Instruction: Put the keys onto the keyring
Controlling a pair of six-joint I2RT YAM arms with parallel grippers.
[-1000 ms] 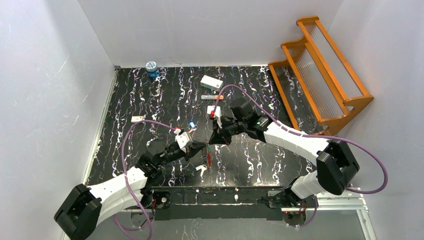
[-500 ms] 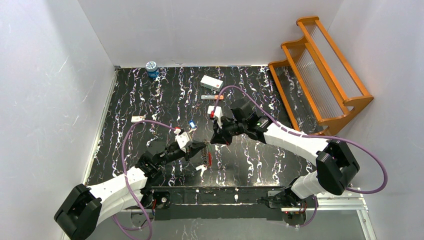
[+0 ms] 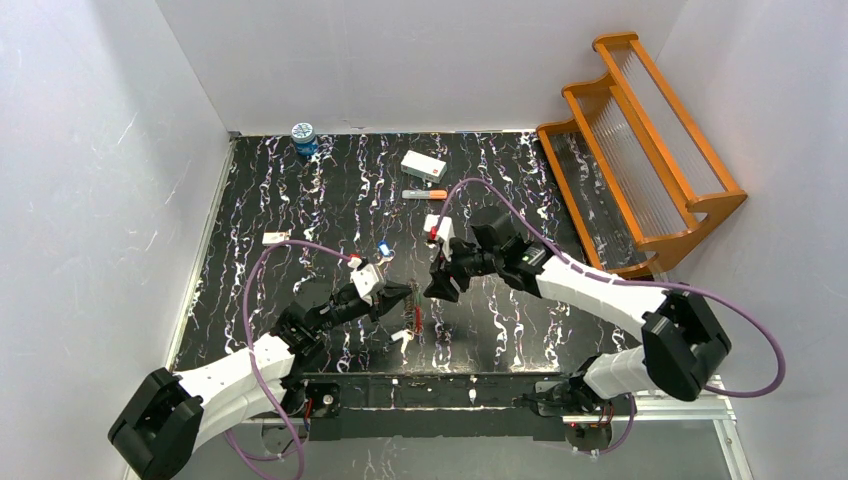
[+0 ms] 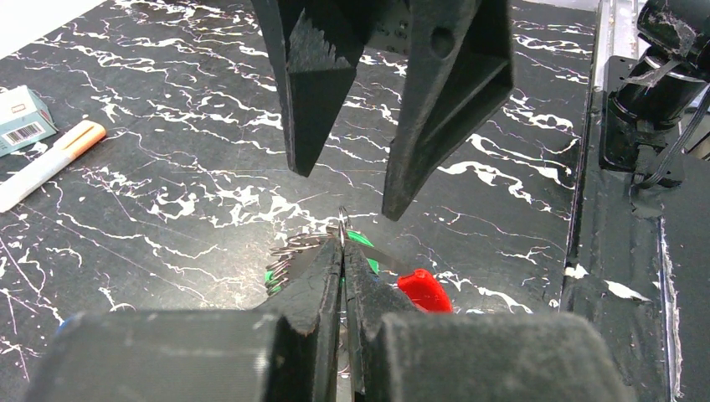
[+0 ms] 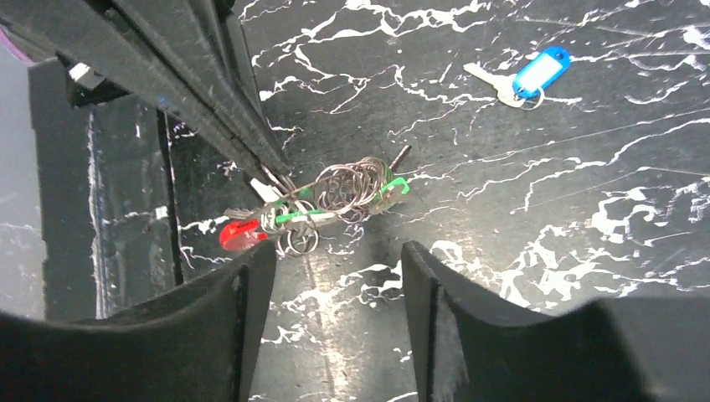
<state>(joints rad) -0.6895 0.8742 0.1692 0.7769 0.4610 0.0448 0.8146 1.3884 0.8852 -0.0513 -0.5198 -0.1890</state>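
Pinching a strand of thin wire between fingers pressed tight together, the left hand (image 4: 343, 251) is holding the keyring (image 5: 343, 194) over the black marbled counter (image 5: 586, 218). Whether the bundle is resting on the surface or hanging clear of it cannot be told. It is sitting between the two hands as a tangle of silver coils, with a green piece (image 5: 397, 186) and a red tab (image 5: 239, 234) attached. The right hand (image 5: 335, 251) is hovering just to the right of it with fingers spread and nothing between them. A blue-tagged key (image 5: 523, 74) is lying alone on the counter, well apart from the bundle.

The keyring is looking very light, and the wire itself is probably stiff and springy. The bundle as a whole is loose, so it is likely to swing or twist about the single pinch point as soon as it is nudged. Bare metal this thin is probably going to slip between smooth fingers. The better place for the right hand to take hold is a plain stretch of coil close beside the left hand's pinch, not the dangling red tab or green piece, which would only pivot. The loose key is flat and thin against the counter, so its plastic tag is the easier part to take.
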